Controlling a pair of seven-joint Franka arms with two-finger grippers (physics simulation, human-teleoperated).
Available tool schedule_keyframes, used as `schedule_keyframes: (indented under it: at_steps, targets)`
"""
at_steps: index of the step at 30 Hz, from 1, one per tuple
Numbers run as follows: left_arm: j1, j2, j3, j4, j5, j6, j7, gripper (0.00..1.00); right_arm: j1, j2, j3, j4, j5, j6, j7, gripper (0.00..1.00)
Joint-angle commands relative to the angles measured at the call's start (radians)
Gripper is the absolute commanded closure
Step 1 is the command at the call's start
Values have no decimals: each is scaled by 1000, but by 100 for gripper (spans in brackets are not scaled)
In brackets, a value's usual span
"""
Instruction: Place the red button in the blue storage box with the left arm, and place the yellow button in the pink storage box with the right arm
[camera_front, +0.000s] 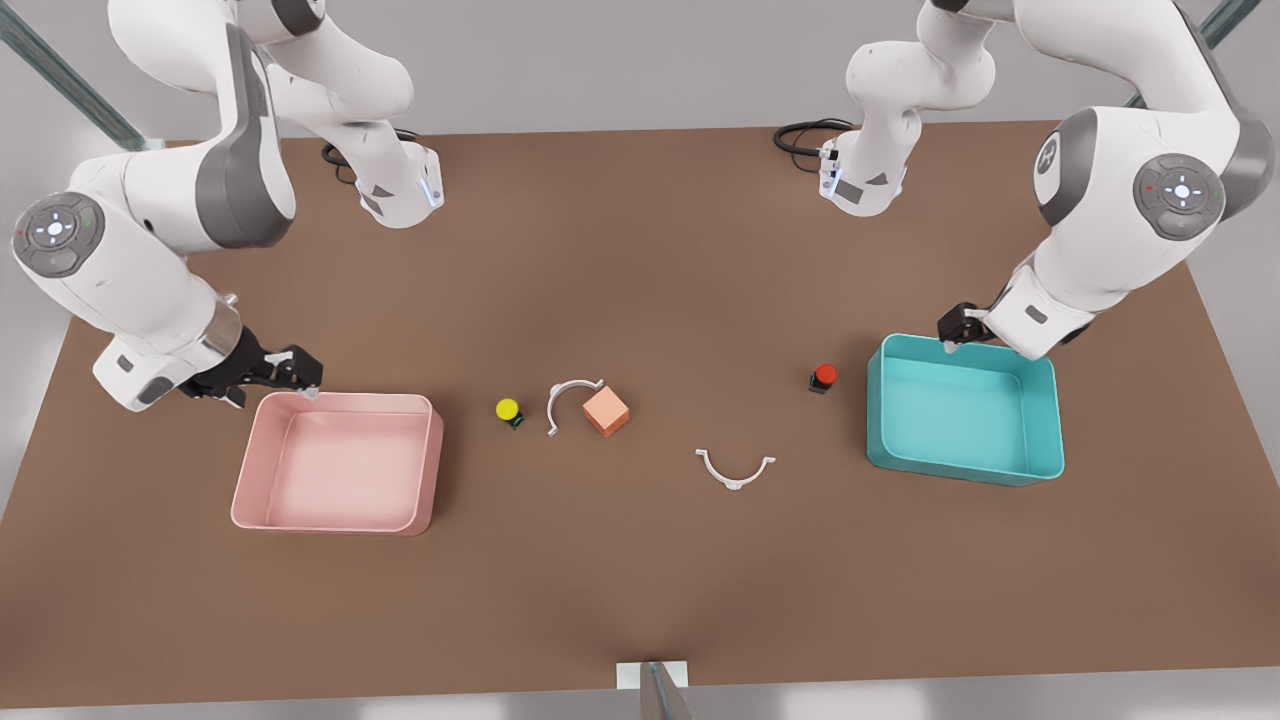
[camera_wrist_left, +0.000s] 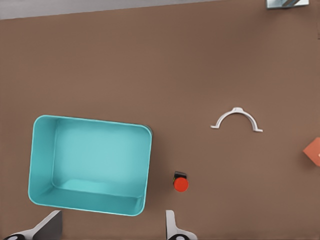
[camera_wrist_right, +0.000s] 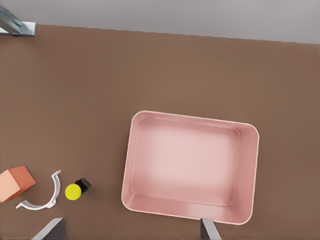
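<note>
On the brown table (camera_front: 640, 250), the shallow teal-blue plastic storage box (camera_front: 1040, 425) with rounded corners and low walls sits toward the front view's right, and the same-shaped pale pink plastic storage box (camera_front: 340, 520) sits toward the front view's left; both hold nothing. The left gripper (camera_front: 950, 345) hangs over the far corner of the blue box, its fingers (camera_wrist_left: 50, 227) spread wide apart with nothing between them. The tiny red button (camera_front: 824, 376), a round red cap on a small black base, stands on the table just beside the blue box's wall, on the side facing the table's middle, apart from the gripper. The right gripper (camera_front: 312, 392) hovers at the far corner of the pink box, its fingers (camera_wrist_right: 50, 229) likewise parted and empty. The tiny yellow button (camera_front: 509, 410), with a round yellow cap on a black base, rests on the table near the pink box, between it and a curved white plastic clip (camera_front: 570, 400). Just past that clip lies a small salmon-orange cube (camera_front: 606, 411), nearly touching the clip's end. A second curved white clip (camera_front: 736, 472) lies by itself nearer the front edge, between the cube and the blue box, well apart from the red button. Open tabletop separates each button from its box.
</note>
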Motion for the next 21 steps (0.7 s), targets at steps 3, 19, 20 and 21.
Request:
schedule_keyframes:
  at_steps: [3, 19, 20, 21]
  targets:
    - [-15, 0, -1, 0, -7, -1, 66, 0, 0, 14, 4, -3, 1, 16, -19, 0]
    - [-164, 14, 5, -837, -64, 981, -525, 0, 245, 182, 94, -302, -8, 420, 232, 0]
    - [-164, 14, 5, -863, -64, 1002, -525, 0, 245, 193, 105, -303, -10, 438, 232, 0]
    - [-164, 19, 5, -882, -64, 1033, -525, 0, 245, 201, 108, -308, -23, 440, 234, 0]
